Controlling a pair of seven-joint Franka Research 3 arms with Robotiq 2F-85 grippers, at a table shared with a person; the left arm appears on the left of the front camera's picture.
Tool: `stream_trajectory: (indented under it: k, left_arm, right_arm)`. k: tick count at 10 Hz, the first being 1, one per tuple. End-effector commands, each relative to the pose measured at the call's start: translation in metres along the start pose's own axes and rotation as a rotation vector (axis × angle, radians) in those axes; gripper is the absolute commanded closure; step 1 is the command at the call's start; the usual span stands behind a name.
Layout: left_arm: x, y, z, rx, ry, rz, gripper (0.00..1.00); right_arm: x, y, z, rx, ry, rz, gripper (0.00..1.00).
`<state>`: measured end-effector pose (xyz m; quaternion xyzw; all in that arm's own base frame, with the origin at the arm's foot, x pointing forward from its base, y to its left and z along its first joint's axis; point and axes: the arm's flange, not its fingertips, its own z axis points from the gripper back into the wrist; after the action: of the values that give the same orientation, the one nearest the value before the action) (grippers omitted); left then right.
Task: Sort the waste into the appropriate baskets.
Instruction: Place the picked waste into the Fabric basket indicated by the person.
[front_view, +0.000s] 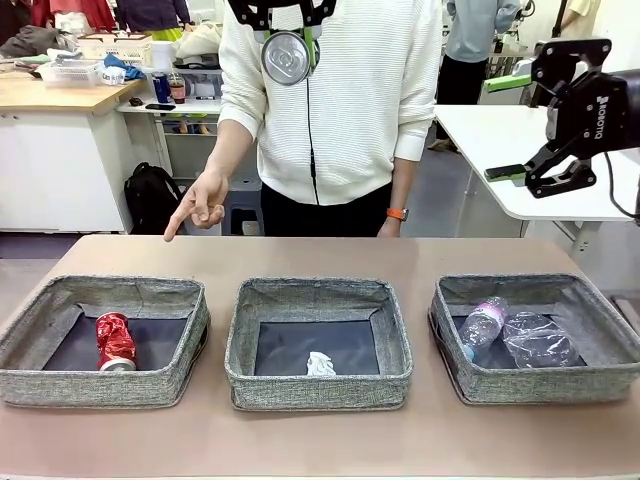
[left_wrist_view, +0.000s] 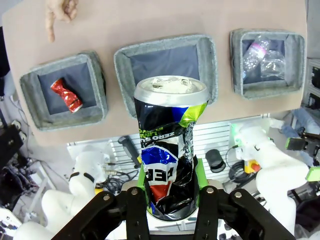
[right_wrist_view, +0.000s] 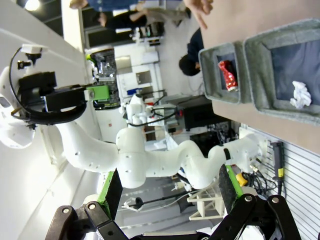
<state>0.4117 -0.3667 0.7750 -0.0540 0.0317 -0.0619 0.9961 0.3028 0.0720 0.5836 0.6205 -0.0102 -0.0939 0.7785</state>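
mid basket (front_view: 318, 375) roomy, person's hand (front_view: 200, 208) far-left

Bright, even indoor light with soft shadows; sharp front view, wrist views bowed at the edges.

Three baskets (front_view: 318, 385) showing speckled grey weave, dark flat bottoms. At nine o'clock, the red drink can (front_view: 115, 341) showing white lettering and a silver end. Centre basket holding a white paper ball (front_view: 320, 365). At three o'clock, a clear crushed bottle (front_view: 541, 340) and a small clear bottle (front_view: 484, 323) wearing a pinkish label. Table (front_view: 320, 255) reading dull pinkish-brown. Dark can (left_wrist_view: 171, 155) — black, with blue, red, white and lime-green patches, silver top. Person wearing a cream ribbed sweater (front_view: 340, 90) — orange wristband (front_view: 398, 213) showing.
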Motion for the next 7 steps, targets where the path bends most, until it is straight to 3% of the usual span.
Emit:
stream_trajectory:
  k: [1, 4, 5, 7]
  left_arm:
    - [-0.004, 0.002, 0.0, 0.006, 0.01, 0.0, 0.6]
    - [0.0, 0.0, 0.0, 0.0, 0.0, 0.0, 0.6]
    - [-0.003, 0.001, -0.006, 0.014, -0.039, -0.121, 0.6]
    - [-0.01, 0.048, -0.034, 0.076, -0.088, -0.083, 0.6]
  right_arm:
    - [0.001, 0.0, 0.001, -0.004, 0.01, 0.019, 0.0]
    - [0.001, 0.0, 0.001, -0.004, 0.01, 0.019, 0.0]
    - [0.001, 0.0, 0.001, -0.004, 0.01, 0.019, 0.0]
    - [0.001, 0.0, 0.001, -0.004, 0.01, 0.019, 0.0]
